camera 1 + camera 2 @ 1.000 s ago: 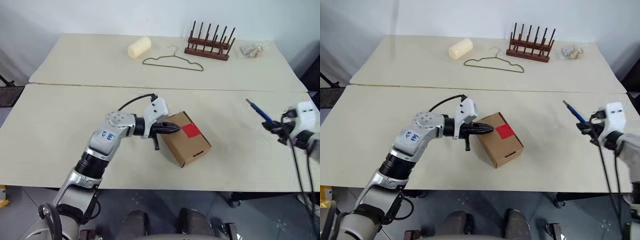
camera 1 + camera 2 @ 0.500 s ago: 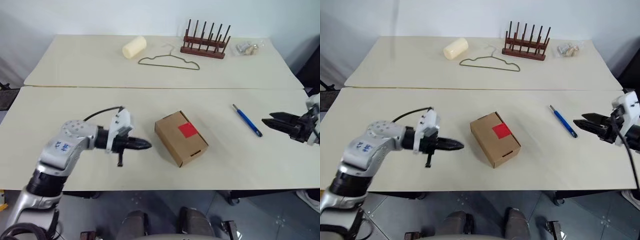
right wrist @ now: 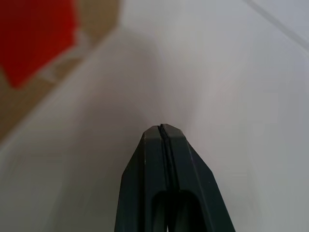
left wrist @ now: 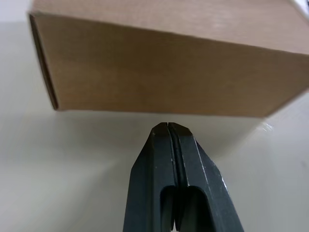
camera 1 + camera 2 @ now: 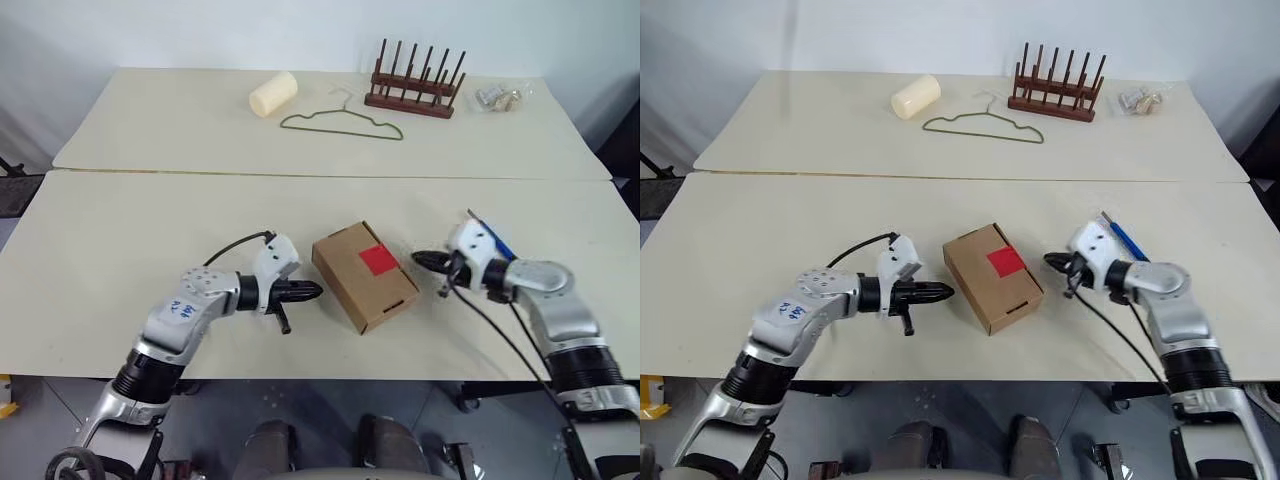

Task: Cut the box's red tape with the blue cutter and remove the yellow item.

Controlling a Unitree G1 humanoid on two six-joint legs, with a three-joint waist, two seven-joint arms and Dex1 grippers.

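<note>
Either side of the box (image 5: pixel 364 276), left hand (image 5: pixel 315 291) and right hand (image 5: pixel 420 259) point inward, both pinched closed, empty

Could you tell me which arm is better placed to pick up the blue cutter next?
Probably the right. The blue cutter lies on the table just behind the right gripper, which is shut and empty. The left gripper, also shut, sits on the left side of the box.

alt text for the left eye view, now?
A brown box with red tape sits on a cream table between two shut grippers, left and right. The blue cutter lies behind the right wrist.
</note>
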